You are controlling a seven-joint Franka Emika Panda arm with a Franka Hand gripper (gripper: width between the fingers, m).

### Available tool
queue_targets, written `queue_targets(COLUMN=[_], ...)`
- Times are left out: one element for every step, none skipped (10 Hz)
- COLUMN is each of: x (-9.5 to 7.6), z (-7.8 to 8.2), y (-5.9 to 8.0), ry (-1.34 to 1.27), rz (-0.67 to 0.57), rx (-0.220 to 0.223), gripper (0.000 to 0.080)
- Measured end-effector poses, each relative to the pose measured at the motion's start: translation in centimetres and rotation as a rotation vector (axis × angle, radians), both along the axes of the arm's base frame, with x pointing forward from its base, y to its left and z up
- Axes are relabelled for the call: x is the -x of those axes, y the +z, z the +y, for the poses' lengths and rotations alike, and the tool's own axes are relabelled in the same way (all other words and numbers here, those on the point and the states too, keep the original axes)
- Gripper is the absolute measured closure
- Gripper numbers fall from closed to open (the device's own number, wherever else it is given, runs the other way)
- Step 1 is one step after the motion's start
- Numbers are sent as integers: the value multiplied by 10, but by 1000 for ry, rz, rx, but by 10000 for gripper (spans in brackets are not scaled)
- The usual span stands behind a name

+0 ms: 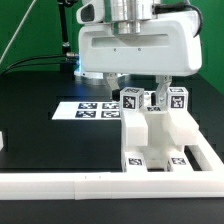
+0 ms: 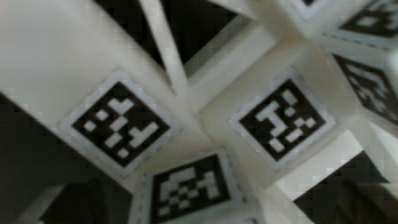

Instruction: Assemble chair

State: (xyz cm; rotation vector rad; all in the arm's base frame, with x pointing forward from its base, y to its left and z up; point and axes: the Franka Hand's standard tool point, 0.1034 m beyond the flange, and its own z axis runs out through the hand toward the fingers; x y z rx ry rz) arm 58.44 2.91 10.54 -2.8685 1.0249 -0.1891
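The white chair assembly (image 1: 152, 135) stands on the black table at the exterior view's right. It is a blocky stepped body with three tagged tops (image 1: 152, 100) at its back. My gripper (image 1: 139, 90) hangs straight above those tops. Its fingers (image 1: 160, 86) stand wide apart on either side of the two left tagged tops, low against them. I cannot tell if they touch. In the wrist view the chair's tagged white faces (image 2: 281, 118) fill the picture from very close. My fingers do not show clearly there.
The marker board (image 1: 92, 108) lies flat on the table at the exterior view's left of the chair. The long low white border rail (image 1: 60, 185) runs along the front and turns up the right side (image 1: 208, 155), close beside the chair.
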Motion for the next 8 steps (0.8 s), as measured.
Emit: queue_targets(x=[0, 0, 0, 0, 0, 0, 0, -2], z=[0, 0, 0, 0, 0, 0, 1, 5], y=[0, 0, 0, 0, 0, 0, 0, 0], ry=[-23, -23, -59, -119, -202, -262, -324, -450], rz=[2, 2, 3, 6, 10, 13, 18, 40], rx=[-3, -3, -10, -19, -31, -40, -50, -72], gripper=[178, 349, 349, 535, 533, 533, 533, 533])
